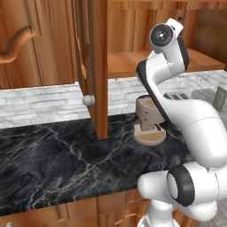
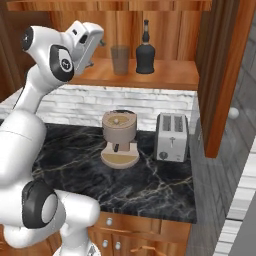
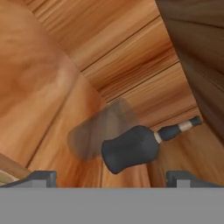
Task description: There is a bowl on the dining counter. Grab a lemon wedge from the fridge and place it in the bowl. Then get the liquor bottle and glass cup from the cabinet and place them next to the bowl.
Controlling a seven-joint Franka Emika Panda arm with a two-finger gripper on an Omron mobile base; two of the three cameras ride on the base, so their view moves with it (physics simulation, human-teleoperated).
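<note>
Hand view: jaws wide, nothing between them; gripper (image 3: 111, 177) faces open cabinet. Liquor bottle (image 3: 131, 149) dead centre, glass cup (image 3: 94, 133) partly behind it at ten o'clock. Likely heavy, slick, breakable glass; grip bottle's broad body, not neck.

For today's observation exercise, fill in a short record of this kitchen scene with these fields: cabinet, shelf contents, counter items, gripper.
cabinet: wooden wall cabinet, doors open
shelf contents: glass cup to the left of dark liquor bottle, both upright, close together
counter items: tan coffee machine beside silver toaster on black marble worktop
gripper: gripper open, empty, raised at shelf height, pointing at the cup and bottle
</note>
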